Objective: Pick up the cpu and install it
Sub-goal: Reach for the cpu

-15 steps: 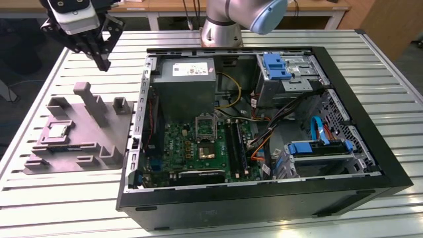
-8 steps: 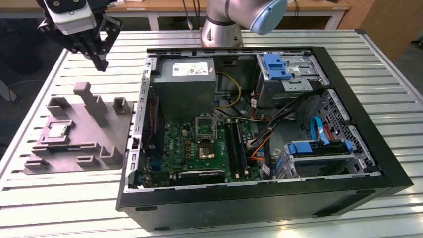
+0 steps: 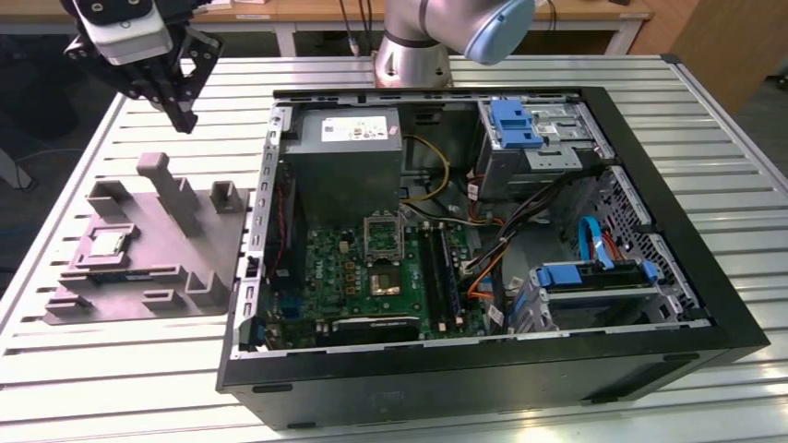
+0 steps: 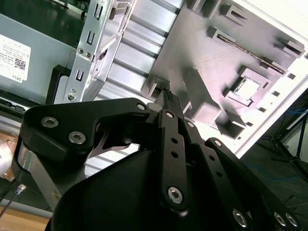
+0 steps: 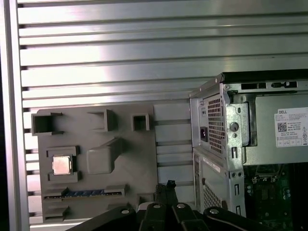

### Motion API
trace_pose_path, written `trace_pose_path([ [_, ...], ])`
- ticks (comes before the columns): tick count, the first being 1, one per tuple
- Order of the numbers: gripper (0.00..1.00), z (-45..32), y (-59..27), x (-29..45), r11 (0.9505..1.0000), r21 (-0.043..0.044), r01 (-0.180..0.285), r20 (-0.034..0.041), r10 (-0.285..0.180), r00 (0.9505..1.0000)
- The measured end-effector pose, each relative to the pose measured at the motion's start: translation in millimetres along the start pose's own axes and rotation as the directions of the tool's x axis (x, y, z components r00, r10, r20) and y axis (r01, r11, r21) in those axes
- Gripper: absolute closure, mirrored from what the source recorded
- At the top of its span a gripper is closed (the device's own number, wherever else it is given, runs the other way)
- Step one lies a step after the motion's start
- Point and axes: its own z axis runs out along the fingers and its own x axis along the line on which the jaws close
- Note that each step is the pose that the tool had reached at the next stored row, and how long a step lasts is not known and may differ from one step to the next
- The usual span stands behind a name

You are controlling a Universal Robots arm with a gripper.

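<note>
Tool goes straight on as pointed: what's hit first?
Probably the grey holder, at its edge by the PC case, or the slatted table beside it; depth unclear. The cpu lies off that line.

Bright overhead light, glare on metal table [image 5: 144,62], soft shadows

the only print sits on a white label [image 5: 290,127] stuck to the grey power-supply box [image 3: 351,180], set in from that box's end by the case's [image 3: 689,305] perforated rear wall: a short wordmark, a square code, and fine lines too small to make out.
</note>
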Motion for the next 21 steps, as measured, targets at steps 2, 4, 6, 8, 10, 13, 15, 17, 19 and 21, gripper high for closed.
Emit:
trace_pose_path([
  [2, 0.89, 0.0, -0.1, 1.2, 1.0, 0.0, 0.0, 0.0, 0.0, 1.0],
  [4, 0.89, 0.0, -0.2, 2.3, 1.0, 0.0, 0.0, 0.0, 0.0, 1.0],
  [6, 0.89, 0.0, -0.2, 3.4, 1.0, 0.0001, 0.0, 0.0, 0.0, 1.0],
  [8, 0.89, 0.0, -0.3, 4.4, 1.0, 0.0, 0.0, -0.0001, 0.0, 1.0],
  [10, 0.89, 0.0, -0.4, 5.6, 1.0, 0.0, 0.0, 0.0, 0.0, 1.0],
  [13, 0.89, -0.1, -0.6, 7.5, 1.0, 0.0, 0.0, 0.0, 0.0, 1.0],
  [15, 0.89, -0.1, -0.7, 8.9, 1.0, 0.0, 0.0, 0.0, 0.0, 1.0],
  [17, 0.89, -0.1, -0.8, 10.3, 1.0, 0.0, 0.0, 0.0, 0.0, 1.0],
  [19, 0.89, -0.1, -0.9, 11.5, 1.0, 0.0, 0.0, 0.0, 0.0, 1.0],
  [21, 0.89, -0.2, -1.0, 12.8, 1.0, 0.0, 0.0, 0.0, 0.0, 1.0],
])
